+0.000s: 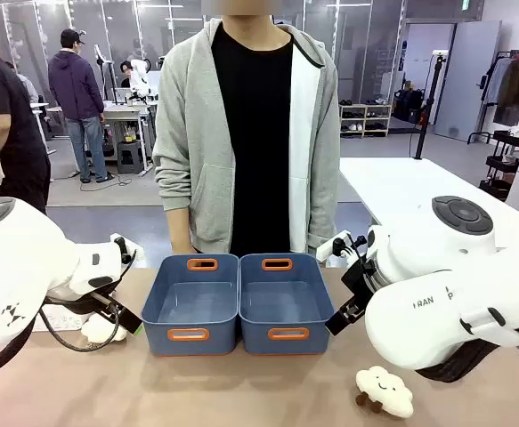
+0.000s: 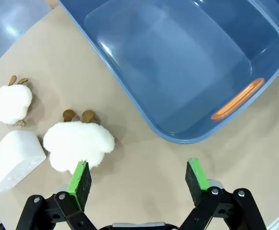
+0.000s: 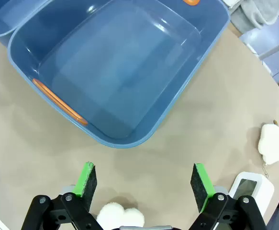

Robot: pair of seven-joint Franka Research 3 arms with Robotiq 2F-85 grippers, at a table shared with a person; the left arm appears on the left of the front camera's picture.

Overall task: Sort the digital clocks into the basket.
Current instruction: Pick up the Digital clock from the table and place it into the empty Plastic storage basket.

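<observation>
Two blue baskets stand side by side mid-table, the left one and the right one, both empty. In the left wrist view my left gripper is open above bare table, just short of a basket. A white digital clock lies to its left, with the screen hidden. My right gripper is also open, in front of the other basket. A second digital clock lies by its right finger, its dark screen facing up.
Fluffy white cloud toys lie about: one below my left gripper's left finger, a smaller one beyond it, one at the front right, one to the right. A person stands at the far edge.
</observation>
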